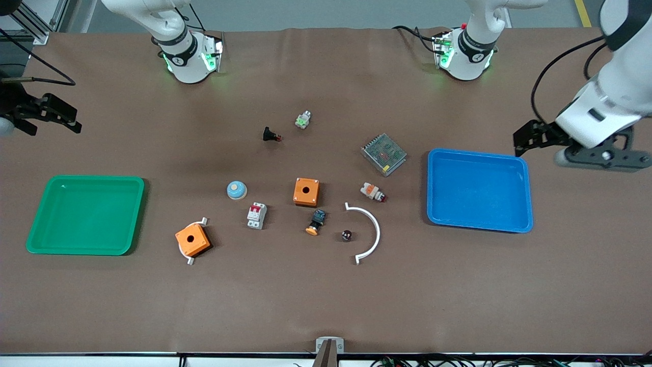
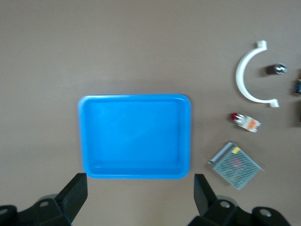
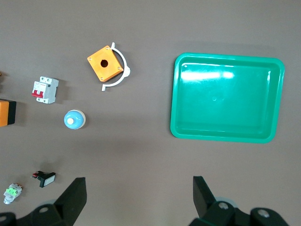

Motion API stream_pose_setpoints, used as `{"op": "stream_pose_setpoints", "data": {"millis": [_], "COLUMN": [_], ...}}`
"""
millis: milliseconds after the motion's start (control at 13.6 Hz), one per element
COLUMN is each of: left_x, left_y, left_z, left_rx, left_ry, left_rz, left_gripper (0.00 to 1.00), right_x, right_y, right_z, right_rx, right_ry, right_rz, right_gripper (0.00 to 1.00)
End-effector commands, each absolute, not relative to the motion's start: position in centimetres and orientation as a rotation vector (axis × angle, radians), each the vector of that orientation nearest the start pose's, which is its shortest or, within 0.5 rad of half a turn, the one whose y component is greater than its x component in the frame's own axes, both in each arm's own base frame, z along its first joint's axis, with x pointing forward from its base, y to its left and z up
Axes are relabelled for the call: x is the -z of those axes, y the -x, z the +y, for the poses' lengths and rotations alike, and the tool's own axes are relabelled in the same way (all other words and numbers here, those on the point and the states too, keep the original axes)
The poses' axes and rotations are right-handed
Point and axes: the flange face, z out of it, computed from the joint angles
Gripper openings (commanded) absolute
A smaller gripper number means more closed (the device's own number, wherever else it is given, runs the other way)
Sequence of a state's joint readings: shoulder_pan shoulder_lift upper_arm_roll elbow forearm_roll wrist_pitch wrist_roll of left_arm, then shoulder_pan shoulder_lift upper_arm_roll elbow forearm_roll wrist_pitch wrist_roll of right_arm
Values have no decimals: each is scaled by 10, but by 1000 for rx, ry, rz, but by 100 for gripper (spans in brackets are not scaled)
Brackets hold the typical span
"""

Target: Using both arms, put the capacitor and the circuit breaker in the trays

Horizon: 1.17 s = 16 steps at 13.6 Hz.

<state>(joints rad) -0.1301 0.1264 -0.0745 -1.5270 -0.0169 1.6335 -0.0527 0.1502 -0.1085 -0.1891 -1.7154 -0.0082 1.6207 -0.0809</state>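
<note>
Nothing placed yet. Capacitor and breaker both sit mid-desk, toward the front edge. Blue tray and green tray hold nothing. Left gripper hovers at the left arm's end, right gripper at the right arm's end, both wide open, holding nothing.

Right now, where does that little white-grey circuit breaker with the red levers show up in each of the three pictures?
Front view: the circuit breaker stands on the table to the right of the round blue-topped button and the orange box in the white ring.
Left wrist view: not in it.
Right wrist view: the circuit breaker appears near the picture's edge.
Shared landmark: the round blue-topped button sits close beside it in both views that show it.
</note>
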Motion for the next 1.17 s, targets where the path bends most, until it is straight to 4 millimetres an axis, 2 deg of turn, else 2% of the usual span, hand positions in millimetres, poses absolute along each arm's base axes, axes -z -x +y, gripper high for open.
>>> {"op": "stream_pose_setpoints", "data": {"millis": [0,73,220,294,367,440,587,661,734,881,954,1101], "left_x": [-518,-502,-457,-435,-414,-392,-338,-319,-295,-254,-239,-216], "left_y": [-603,-616,-633,-634,-639,-640,-638,-637,-636,-634,-629,-626], "left_z": [-184,-206,-255,-283,-302,-327,-378,-398,-409,-427,-436,-439], "left_rx": [-171,-177,-192,-157,-115,-51,70,152,191,295,337,369], "left_ry": [3188,3188,3190,3201,3219,3245,3289,3312,3329,3354,3345,3295], "left_rz": [351,378,410,405,374,328,198,184,146,98,98,106], "left_gripper": [100,100,100,100,100,100,100,100,100,100,100,100], "right_x": [-592,-576,-537,-514,-492,-464,-427,-406,-386,-344,-327,-293], "right_y": [-544,-555,-578,-588,-596,-604,-612,-617,-621,-622,-625,-623], "right_z": [-2,14,39,52,68,89,120,127,139,178,187,214], "right_rx": [25,14,-13,-38,-63,-97,-120,-134,-144,-168,-159,-156], "right_ry": [3152,3150,3122,3109,3102,3095,3111,3110,3085,3061,3049,3039], "right_rz": [-38,-37,31,66,108,172,177,198,231,230,283,343], "right_gripper": [100,100,97,94,92,92,92,92,92,92,92,90]}}
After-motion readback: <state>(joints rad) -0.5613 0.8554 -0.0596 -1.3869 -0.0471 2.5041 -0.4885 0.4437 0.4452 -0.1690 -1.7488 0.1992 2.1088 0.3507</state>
